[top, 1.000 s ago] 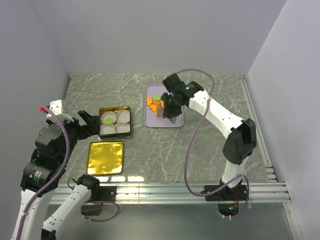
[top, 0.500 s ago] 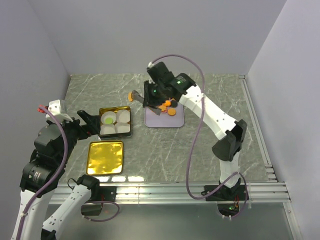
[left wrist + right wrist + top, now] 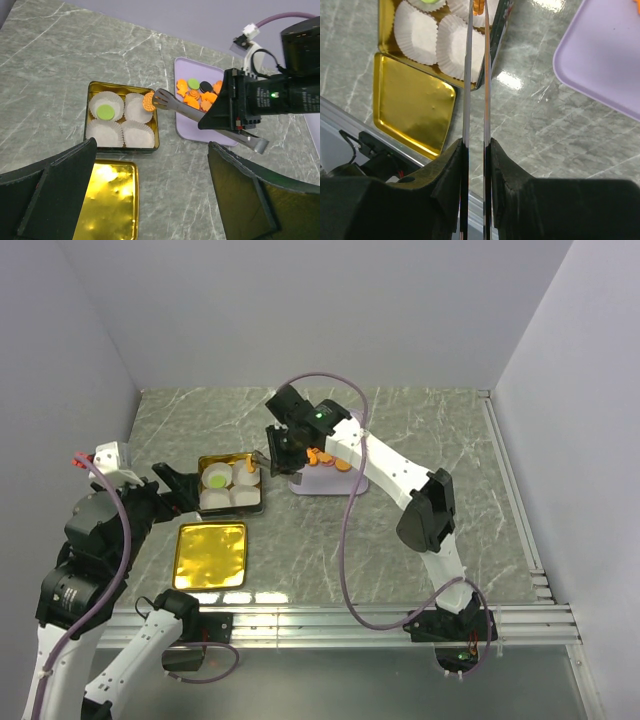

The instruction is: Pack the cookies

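Note:
The cookies (image 3: pixel 197 94), orange, black and lime green, lie piled on a purple tray (image 3: pixel 227 141). My right gripper (image 3: pixel 476 145) is shut on metal tongs (image 3: pixel 185 109). The tongs pinch one orange cookie (image 3: pixel 148 101) over the back right paper cup of a gold tin (image 3: pixel 89 136). A lime green cookie (image 3: pixel 105 111) lies in the back left cup. In the top view the right gripper (image 3: pixel 281 450) hangs between tray and tin (image 3: pixel 262 502). My left gripper (image 3: pixel 183 488) stands open just left of the tin, holding nothing.
The tin's gold lid (image 3: pixel 210 555) lies flat in front of the tin, near the table's front edge. Three of the tin's white paper cups (image 3: pixel 137 135) hold nothing. A rail (image 3: pixel 400 618) runs along the near edge, and walls close in left, back and right.
My right arm has swung left from the purple tray to the tin, carrying the orange cookie in the tongs. The left arm has stayed where it was.

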